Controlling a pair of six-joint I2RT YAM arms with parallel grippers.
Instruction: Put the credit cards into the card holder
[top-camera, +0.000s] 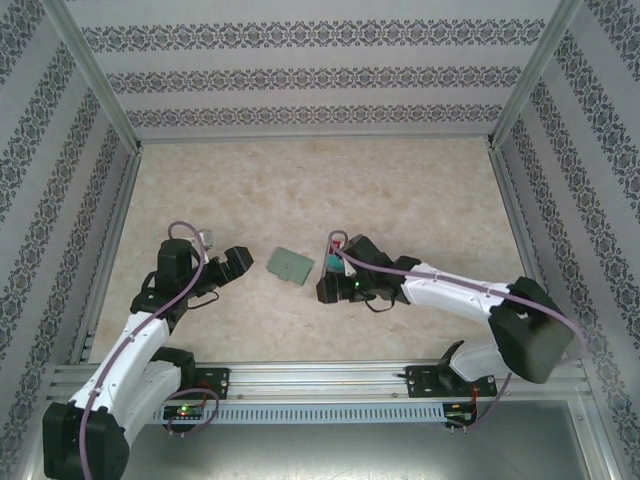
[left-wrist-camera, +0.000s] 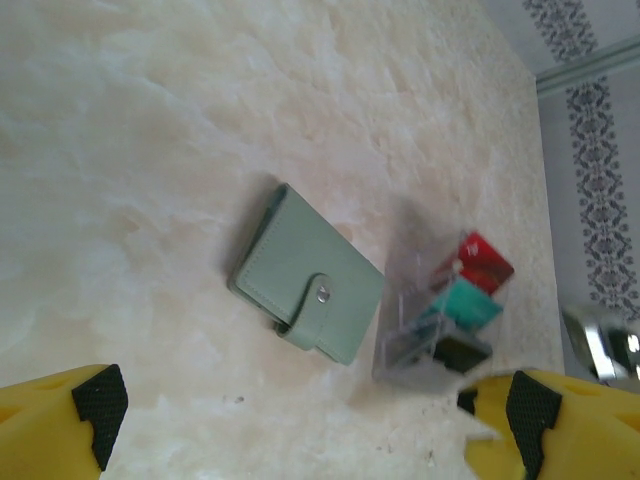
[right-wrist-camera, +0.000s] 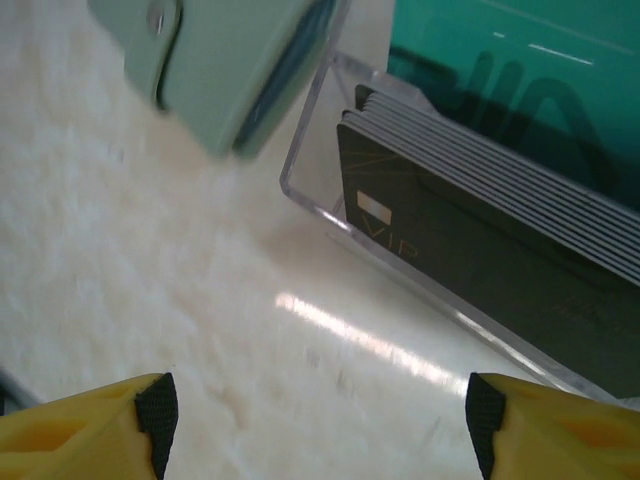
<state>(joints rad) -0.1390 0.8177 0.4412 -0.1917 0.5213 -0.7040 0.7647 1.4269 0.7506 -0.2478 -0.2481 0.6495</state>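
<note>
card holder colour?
Pale grey-green card holder with a silver snap; clearest in the left wrist view.

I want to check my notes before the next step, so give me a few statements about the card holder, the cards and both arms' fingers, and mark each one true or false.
1. The card holder lies on the table with its snap strap fastened. True.
2. The cards are spread loose on the table. False: red, teal and dark ones stand together in a clear box beside the holder.
3. The left fingers grip a card. False: they are spread open and hold nothing.
4. The right fingers are open, facing the dark cards in the box. True.
</note>
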